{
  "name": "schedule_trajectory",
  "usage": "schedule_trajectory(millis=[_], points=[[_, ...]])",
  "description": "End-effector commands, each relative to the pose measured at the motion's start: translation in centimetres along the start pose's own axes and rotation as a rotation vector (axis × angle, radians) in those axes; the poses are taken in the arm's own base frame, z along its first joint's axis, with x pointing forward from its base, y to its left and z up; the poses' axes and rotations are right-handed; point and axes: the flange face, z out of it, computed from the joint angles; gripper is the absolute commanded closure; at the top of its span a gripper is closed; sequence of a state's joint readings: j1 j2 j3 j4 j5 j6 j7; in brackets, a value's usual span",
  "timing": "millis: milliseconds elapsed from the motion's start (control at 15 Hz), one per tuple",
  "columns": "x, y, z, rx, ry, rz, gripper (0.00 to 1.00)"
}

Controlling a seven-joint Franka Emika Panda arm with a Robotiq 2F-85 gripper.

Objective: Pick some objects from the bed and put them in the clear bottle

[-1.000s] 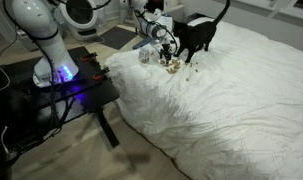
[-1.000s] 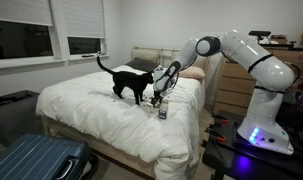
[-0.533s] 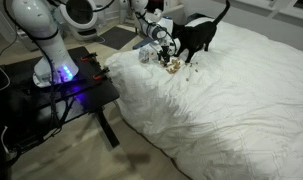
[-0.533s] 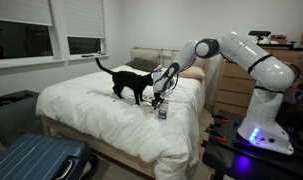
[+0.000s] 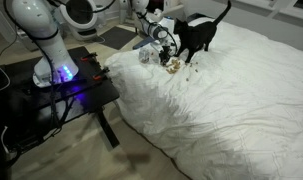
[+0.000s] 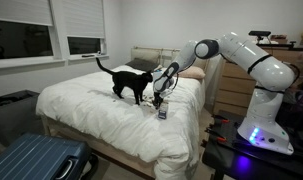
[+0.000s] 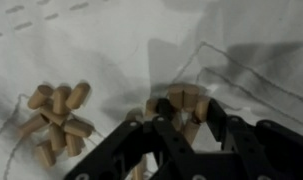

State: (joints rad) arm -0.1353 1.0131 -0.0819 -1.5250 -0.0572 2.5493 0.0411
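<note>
Light, hard pellets lie loose on the soft bed and will likely roll; the gripper straddles a few, jaws half-closed, grip unclear; pinch a clump across its middle

Bed duvet showing soft white cloth, matt, rumpled; objects look matt tan (wood-like, smooth); robot arm shell glossy white plastic; jaws matt black.

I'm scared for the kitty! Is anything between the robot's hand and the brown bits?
No. In the wrist view the hand is right at some bits, nothing between. The cat stands beside them, not in the way.
</note>
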Motion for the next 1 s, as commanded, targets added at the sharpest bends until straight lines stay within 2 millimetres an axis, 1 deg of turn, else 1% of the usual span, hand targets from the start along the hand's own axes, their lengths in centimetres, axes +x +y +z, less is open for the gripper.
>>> schedule_trajectory(millis=[0, 67, 267, 600, 800, 933], points=[[0.6, 0.5, -0.7, 0.018, -0.006, -0.003, 0.88], [0.7, 0.7, -0.9, 0.016, -0.003, -0.002, 0.94], [0.6, 1.1, -1.6, 0.010, 0.007, 0.001, 0.98], [0.1, 1.8, -2.8, -0.003, 0.019, 0.000, 0.97], [-0.3, 2.0, -4.1, -0.003, 0.023, -0.001, 0.96], [-0.6, 2.0, -5.0, 0.001, 0.021, -0.002, 0.97]])
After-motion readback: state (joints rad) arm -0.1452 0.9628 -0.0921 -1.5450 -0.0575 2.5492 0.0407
